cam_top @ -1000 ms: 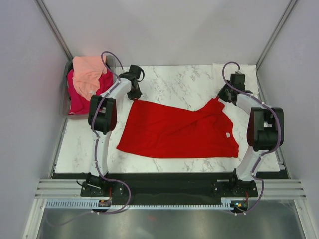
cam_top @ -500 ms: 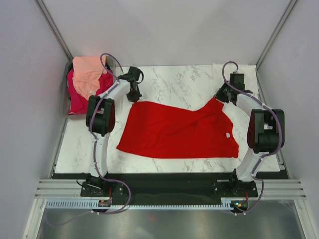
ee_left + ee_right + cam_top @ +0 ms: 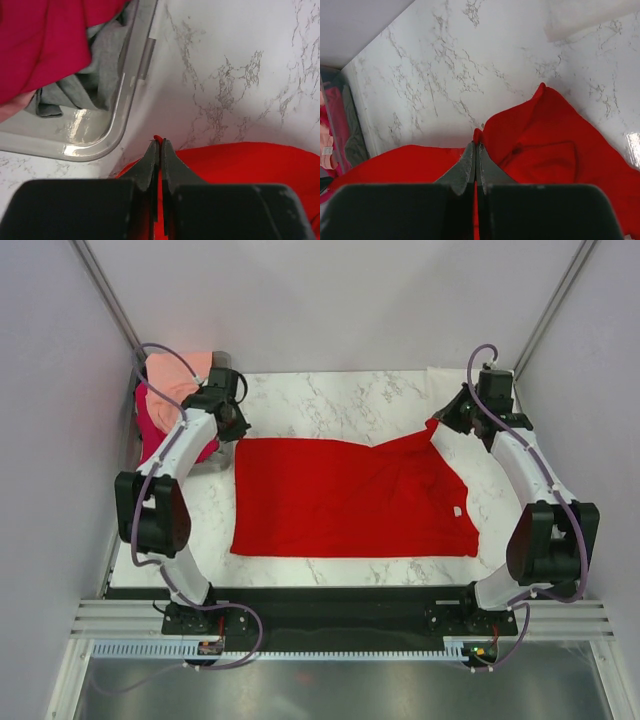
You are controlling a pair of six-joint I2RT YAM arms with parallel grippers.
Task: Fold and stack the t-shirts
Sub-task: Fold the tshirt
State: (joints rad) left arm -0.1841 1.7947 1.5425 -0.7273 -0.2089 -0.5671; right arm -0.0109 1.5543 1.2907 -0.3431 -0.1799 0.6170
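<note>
Count it off: two arms, three coloured tees in plain sight. That is one red t-shirt, one peach t-shirt and one magenta-pink t-shirt. There is also a pale flat patch at the far right corner of the surface, and whether it is cloth I can't tell.

One container, a clear bin, stands off the far left corner. The peach tee is heaped on top of the magenta-pink one inside it. The left wrist view also catches a bit of grey cloth down against the bin's wall.

Now the red tee. It's spread wide across the middle of the surface, with its small white neck tag showing toward the right side.

The left arm reaches to the shirt's far left corner, just beside the bin. The left jaws are pressed together there, with a sliver of red fabric pinched between the tips.

The right arm is at the far right corner. The right jaws are closed tight too, with a nub of red cloth poking out at their tips and rumpled folds lying just to their right.
</note>
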